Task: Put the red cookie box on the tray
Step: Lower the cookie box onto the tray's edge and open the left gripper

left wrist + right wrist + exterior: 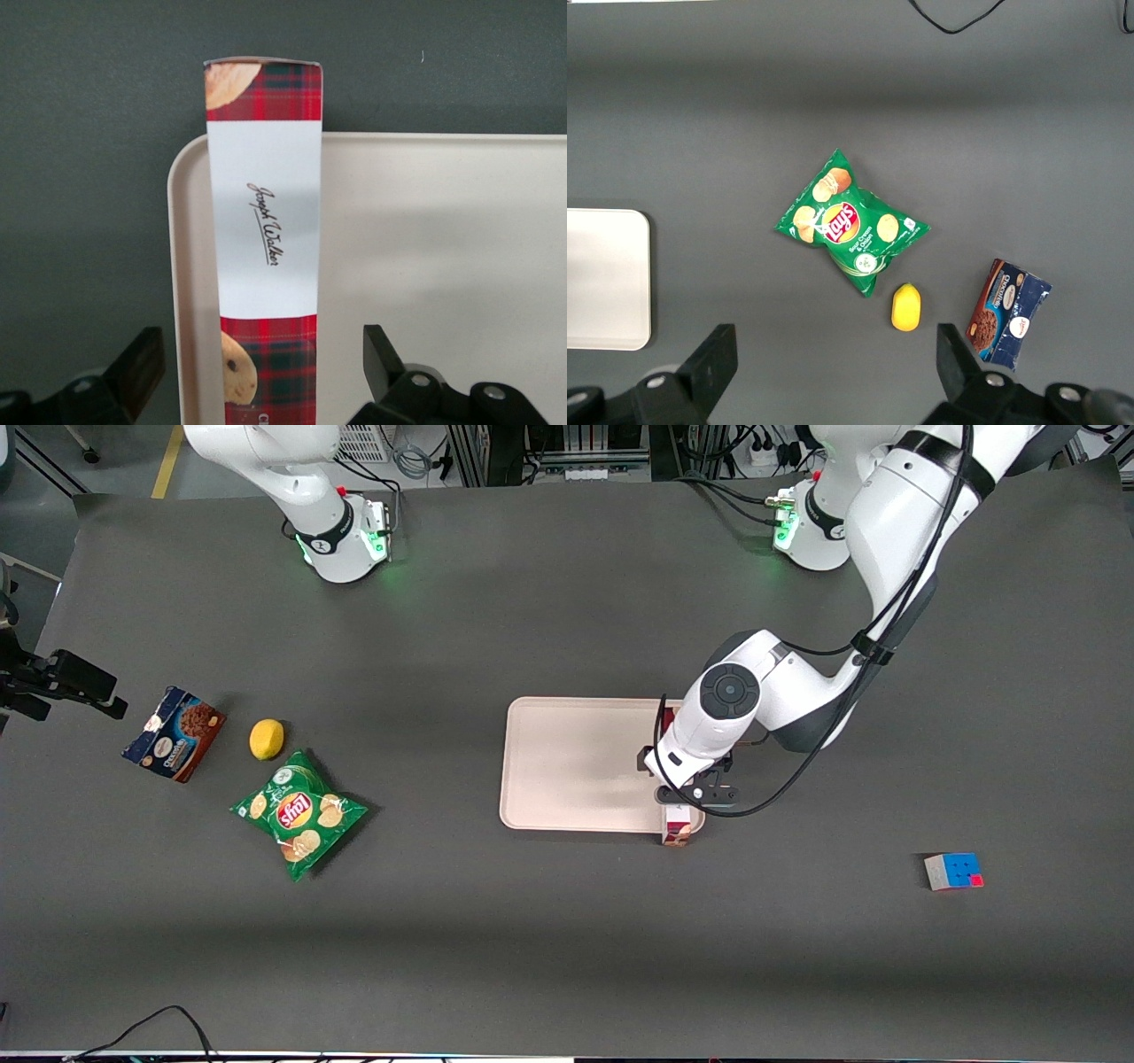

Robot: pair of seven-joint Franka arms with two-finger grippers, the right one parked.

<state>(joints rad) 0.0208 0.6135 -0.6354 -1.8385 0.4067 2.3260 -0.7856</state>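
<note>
At frame centre-right in the front view, just over the tray's (567,762) edge toward the working arm: gripper (689,797) hovering above the box (677,831), jaws apart, one finger (133,367) on each flank and neither touching the carton in the wrist view. Box (263,239) lying along the tray's (443,266) short rim, mostly on the tray, one end poking past the corner nearest the front camera onto the dark table (567,939). Probably the release step, placement all but done. Next: lift straight up clear of the carton, without dragging it; perhaps nudge it further inward. Elsewhere, toward the parked arm's end: chips (299,813), lemon (267,739), blue box (174,733); toward the lower right, a cube (953,871).
</note>
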